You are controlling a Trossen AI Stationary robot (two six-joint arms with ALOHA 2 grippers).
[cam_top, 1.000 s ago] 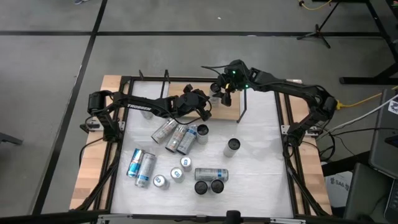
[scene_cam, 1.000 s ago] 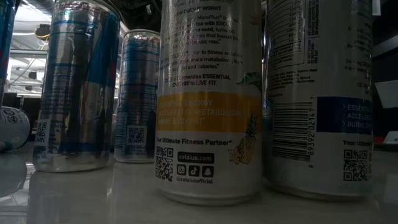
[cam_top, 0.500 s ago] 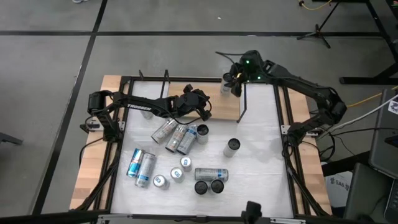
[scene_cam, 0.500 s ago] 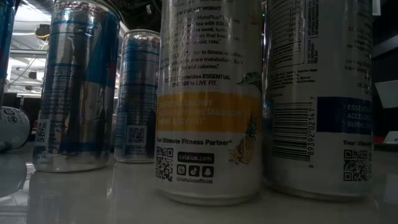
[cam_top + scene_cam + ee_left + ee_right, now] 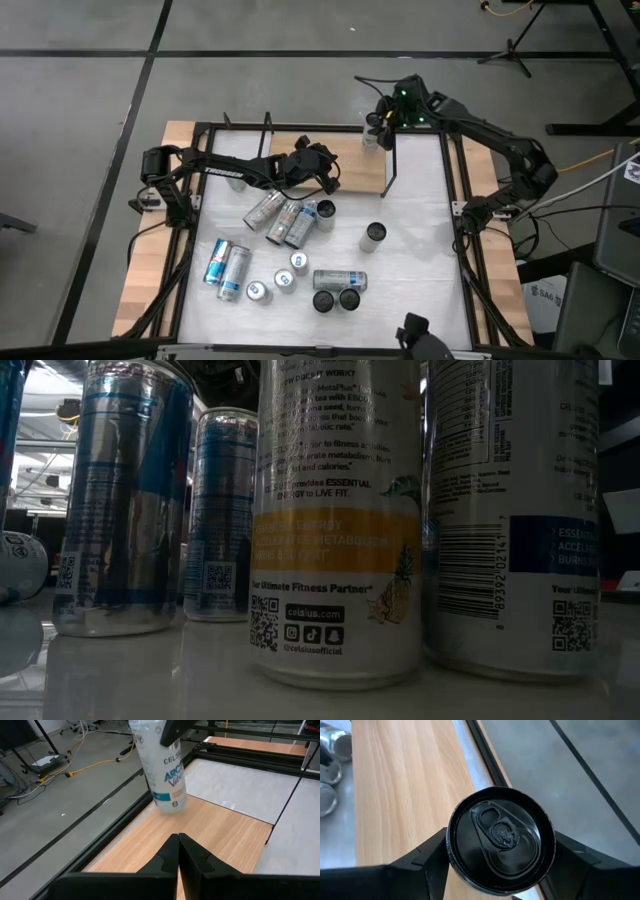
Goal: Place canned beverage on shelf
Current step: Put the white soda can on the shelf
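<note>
A white canned beverage with a black lid [image 5: 500,840] is in my right gripper [image 5: 499,851], which is part open, gripping it. It is over the far right corner of the shelf [image 5: 350,165], a light-brown board in a black rod frame. In the left wrist view the can [image 5: 162,770] leans, with its base at the board's far edge; I cannot tell whether the base touches the wood. My left gripper [image 5: 178,837] hovers shut over the board's middle [image 5: 327,176], touching nothing. My right gripper pinches the can's side wall just below the top rim [image 5: 451,851], one finger [image 5: 427,857] on each side. It comes slanting down from the table's far right. The can hangs tilted below the fingers, its base [image 5: 170,806] close to the board.
Several cans lie or stand on the white tabletop near of the shelf: a lying cluster [image 5: 285,220], one upright can [image 5: 373,236], and more near the front [image 5: 338,290]. They fill the low view [image 5: 335,520]. The shelf's upright black rods [image 5: 392,165] stand beside the held can.
My right gripper has carried the can toward the table's far right, from over the board's far edge to its far right corner, and has rolled somewhat. The can stays in the grip. My left gripper has kept still.
</note>
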